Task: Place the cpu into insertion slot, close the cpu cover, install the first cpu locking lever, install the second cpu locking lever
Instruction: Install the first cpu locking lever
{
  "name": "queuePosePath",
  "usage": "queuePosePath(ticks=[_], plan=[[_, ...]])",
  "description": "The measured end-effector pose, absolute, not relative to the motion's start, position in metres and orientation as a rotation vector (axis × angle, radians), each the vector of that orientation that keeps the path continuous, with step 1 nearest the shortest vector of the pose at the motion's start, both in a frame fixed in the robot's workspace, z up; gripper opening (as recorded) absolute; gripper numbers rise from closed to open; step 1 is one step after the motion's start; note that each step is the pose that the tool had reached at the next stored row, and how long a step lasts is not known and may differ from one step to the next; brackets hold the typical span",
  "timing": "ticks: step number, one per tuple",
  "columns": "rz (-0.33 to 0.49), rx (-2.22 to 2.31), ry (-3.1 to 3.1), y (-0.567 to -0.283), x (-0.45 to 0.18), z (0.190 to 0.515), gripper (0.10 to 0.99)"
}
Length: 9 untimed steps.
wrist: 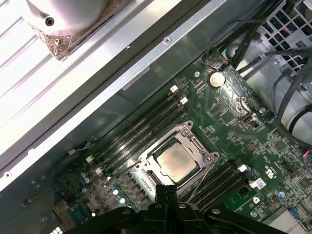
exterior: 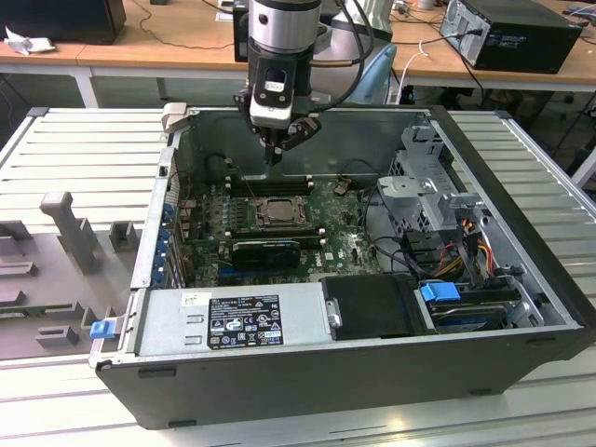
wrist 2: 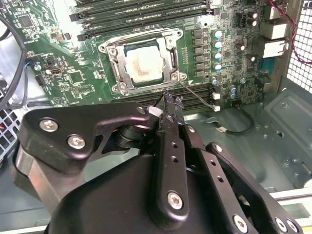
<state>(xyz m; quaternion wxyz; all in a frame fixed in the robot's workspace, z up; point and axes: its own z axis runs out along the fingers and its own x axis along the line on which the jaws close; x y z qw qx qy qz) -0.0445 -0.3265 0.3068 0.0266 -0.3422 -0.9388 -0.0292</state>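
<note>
Gripper [exterior: 274, 156], fingers pinched together, hangs well above the seated cpu [exterior: 277, 211].

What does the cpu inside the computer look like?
Look inside the open computer case at the green motherboard. Between the rows of long black slots, the metal cpu cover frames the cpu. It is the only pale silver square there.

A silver-banded black arm [exterior: 279, 28] carries a matte black linkage gripper [wrist 2: 168, 101] (silver screws [wrist 2: 174, 200] at each pivot).
</note>
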Motion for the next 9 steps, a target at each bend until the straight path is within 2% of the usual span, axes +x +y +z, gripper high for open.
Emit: queuePosePath(ticks=[9], plan=[[-0.089,-1.016,-2.914,-0.3265,-0.0444,0.3068,0.106]])
